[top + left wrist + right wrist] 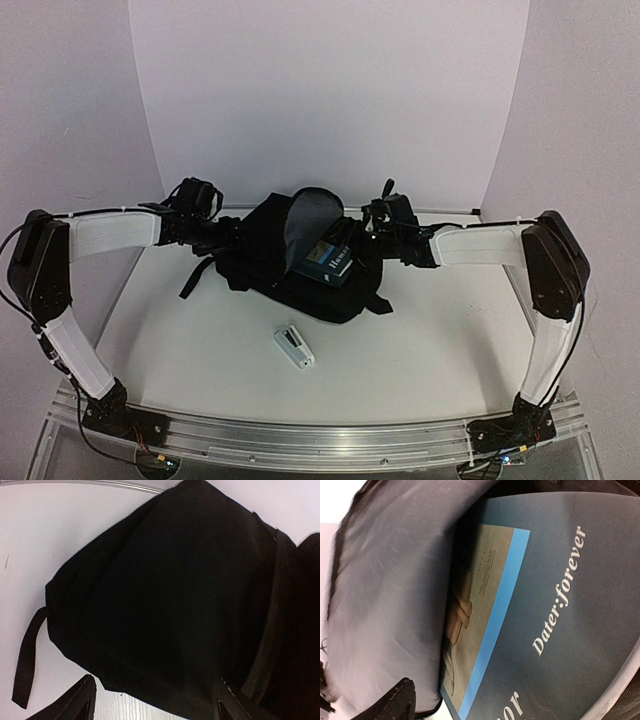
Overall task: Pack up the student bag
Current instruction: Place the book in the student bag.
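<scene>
The student bag (262, 262) is a black fabric backpack lying mid-table with its mouth open and its grey lining (303, 222) showing. A dark blue book (328, 261) with white lettering sticks out of the mouth. My left gripper (226, 233) is at the bag's left side. In the left wrist view the gripper (156, 704) stands open, and the bag's black cloth (170, 595) reaches down between its fingers. My right gripper (372, 226) is at the bag's right side, over the book. There the gripper (475, 707) shows one finger (400, 700), standing clear of the book (555, 630); the book hides the other.
A small white flat object (294, 347) lies on the white table (450, 340) in front of the bag. A loose black strap (27, 662) trails from the bag's left side. White walls close in the back and sides.
</scene>
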Action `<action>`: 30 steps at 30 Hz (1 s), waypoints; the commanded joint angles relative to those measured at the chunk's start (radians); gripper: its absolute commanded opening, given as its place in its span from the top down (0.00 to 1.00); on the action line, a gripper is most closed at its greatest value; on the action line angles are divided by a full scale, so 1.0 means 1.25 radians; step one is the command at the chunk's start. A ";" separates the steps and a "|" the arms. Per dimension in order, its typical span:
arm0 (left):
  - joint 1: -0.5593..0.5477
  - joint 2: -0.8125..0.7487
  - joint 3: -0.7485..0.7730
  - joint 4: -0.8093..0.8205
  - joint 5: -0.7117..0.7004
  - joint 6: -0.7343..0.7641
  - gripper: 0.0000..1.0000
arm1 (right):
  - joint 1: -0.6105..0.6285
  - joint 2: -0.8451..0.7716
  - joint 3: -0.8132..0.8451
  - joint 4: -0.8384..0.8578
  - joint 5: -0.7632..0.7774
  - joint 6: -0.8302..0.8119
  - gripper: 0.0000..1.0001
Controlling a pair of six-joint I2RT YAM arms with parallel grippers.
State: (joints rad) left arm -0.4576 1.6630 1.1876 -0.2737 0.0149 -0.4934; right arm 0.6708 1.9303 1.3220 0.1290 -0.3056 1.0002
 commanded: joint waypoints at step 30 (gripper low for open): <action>-0.389 0.086 -0.001 0.403 -0.198 0.281 0.00 | 0.005 -0.019 0.050 0.077 -0.026 0.026 0.19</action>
State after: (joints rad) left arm -0.9439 1.7354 1.1172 0.1759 -0.1647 -0.1346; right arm 0.6708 1.9301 1.3352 0.1654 -0.3149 1.0278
